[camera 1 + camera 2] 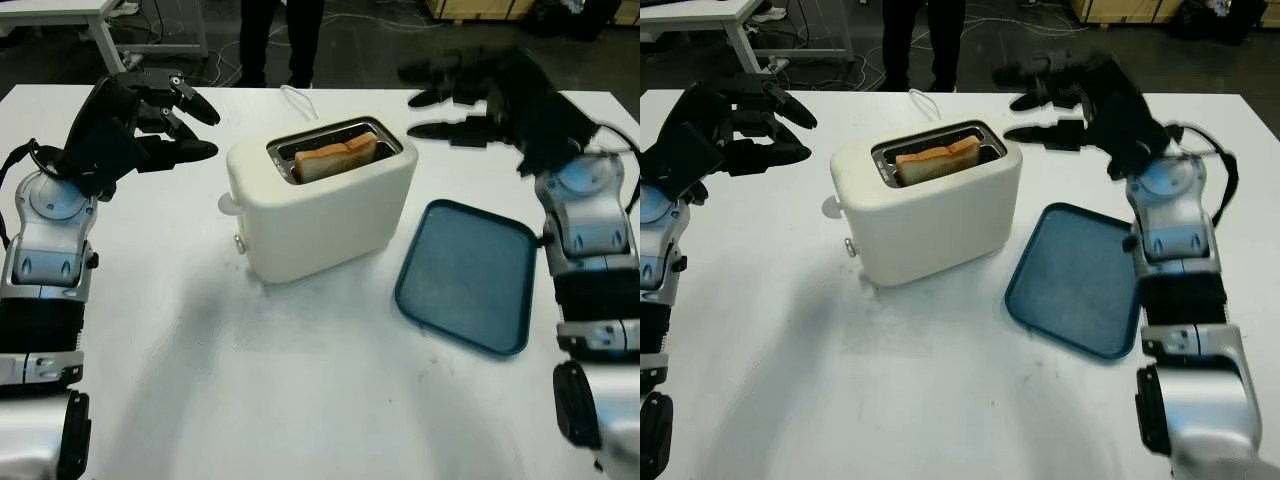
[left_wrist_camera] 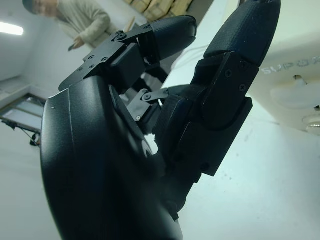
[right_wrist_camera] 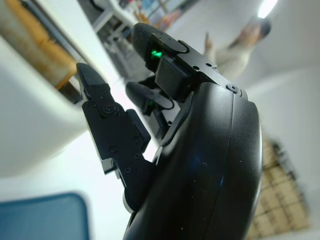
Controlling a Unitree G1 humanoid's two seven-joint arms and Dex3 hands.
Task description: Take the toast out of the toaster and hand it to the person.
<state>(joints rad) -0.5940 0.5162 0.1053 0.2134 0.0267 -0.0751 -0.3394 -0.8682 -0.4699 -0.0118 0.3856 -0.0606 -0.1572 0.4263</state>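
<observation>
Toast upright in the cream toaster mid-table, left hand and right hand both released, flanking it.

Raised letters "SUPOR" — cut off at the edge — on the toaster.

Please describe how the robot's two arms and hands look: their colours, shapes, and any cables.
Both arms are built of rounded silver-grey shells with black joint bands. The left hand and the right hand are matte black, with a smooth domed shell and blocky screwed fingers. A thin black cable loops beside the right wrist.
</observation>
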